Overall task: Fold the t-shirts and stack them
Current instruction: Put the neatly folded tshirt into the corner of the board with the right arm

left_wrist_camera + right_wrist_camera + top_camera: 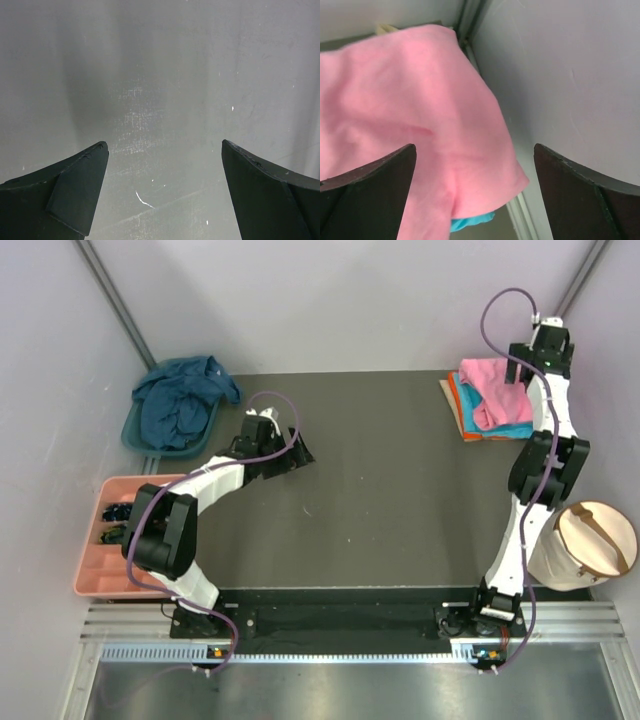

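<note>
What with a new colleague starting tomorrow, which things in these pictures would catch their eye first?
The bright pink t-shirt tops a stack at the far right corner of the table, with the right gripper open above it. Next comes the navy t-shirt, crumpled in the teal basin at the far left. The left gripper hangs open over a bare part of the table.

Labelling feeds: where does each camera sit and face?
Top external: above, behind the robot, looking down on the table; left arm, right arm whole.
Left wrist: on the left gripper, facing the tabletop; open jaws at bottom corners.
Right wrist: on the right gripper, facing the pink t-shirt; open jaws.
Shared: top and right wrist both show that t-shirt.
</note>
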`<state>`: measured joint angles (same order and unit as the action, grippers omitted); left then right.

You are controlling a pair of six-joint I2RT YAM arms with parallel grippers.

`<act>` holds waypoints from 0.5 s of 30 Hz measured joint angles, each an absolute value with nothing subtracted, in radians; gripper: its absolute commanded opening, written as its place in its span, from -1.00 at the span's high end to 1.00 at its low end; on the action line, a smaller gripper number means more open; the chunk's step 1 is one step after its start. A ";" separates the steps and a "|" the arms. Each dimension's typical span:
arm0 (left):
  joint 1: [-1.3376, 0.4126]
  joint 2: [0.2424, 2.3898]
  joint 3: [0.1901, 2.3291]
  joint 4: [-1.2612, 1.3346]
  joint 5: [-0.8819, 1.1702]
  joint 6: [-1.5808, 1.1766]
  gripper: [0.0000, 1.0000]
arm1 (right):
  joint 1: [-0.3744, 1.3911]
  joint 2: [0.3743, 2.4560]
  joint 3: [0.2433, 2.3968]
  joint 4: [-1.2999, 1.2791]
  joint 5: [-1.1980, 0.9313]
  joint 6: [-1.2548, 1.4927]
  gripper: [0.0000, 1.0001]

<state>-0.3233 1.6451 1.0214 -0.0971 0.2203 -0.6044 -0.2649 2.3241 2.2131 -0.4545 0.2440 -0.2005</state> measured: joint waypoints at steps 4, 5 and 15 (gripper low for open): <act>-0.323 1.643 1.004 -0.081 0.222 -0.612 -0.98 | -0.262 2.201 2.109 -0.428 0.149 -0.132 -0.98; -0.323 1.641 0.996 -0.076 0.222 -0.616 -0.98 | -0.259 2.160 2.074 -0.422 0.118 -0.114 -0.97; -0.323 1.567 0.917 -0.049 0.221 -0.623 -0.98 | -0.182 1.848 1.738 -0.275 -0.078 0.075 -0.97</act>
<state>-0.3233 1.5669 0.9173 -0.0486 0.2207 -0.6231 -0.1818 1.8477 1.7378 -0.2749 -0.0780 0.0750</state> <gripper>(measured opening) 0.990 0.987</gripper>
